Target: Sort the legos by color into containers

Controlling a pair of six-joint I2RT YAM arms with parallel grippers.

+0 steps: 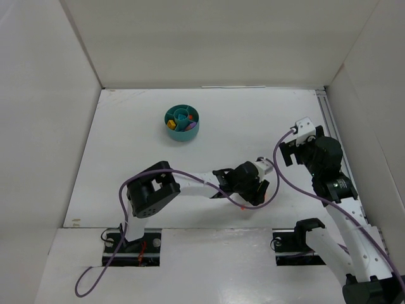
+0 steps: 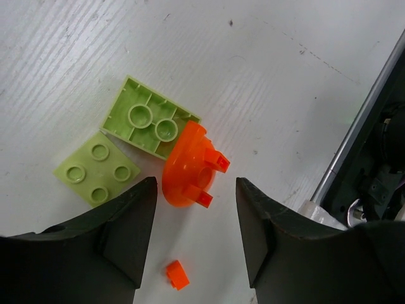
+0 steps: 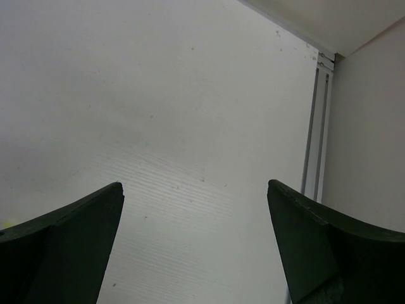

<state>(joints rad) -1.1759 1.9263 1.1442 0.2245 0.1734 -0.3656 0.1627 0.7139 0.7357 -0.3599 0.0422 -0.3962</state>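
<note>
The round teal dish (image 1: 182,122) stands at the back of the table with yellow, purple and orange bits in its sections. My left gripper (image 2: 196,212) is open, low over the table right of centre (image 1: 255,187). Between and just ahead of its fingers lies an orange round piece (image 2: 188,168) with pegs. A tiny orange bit (image 2: 177,274) lies between the fingers. Two lime green bricks lie to the left: one stud side up (image 2: 96,168), one underside up (image 2: 148,118) and touching the orange piece. My right gripper (image 3: 196,190) is open and empty over bare table (image 1: 292,151).
A metal rail (image 3: 313,126) runs along the table's right edge by the white side wall. A purple cable (image 1: 269,193) loops round the left wrist. White walls close in the table on the left, back and right.
</note>
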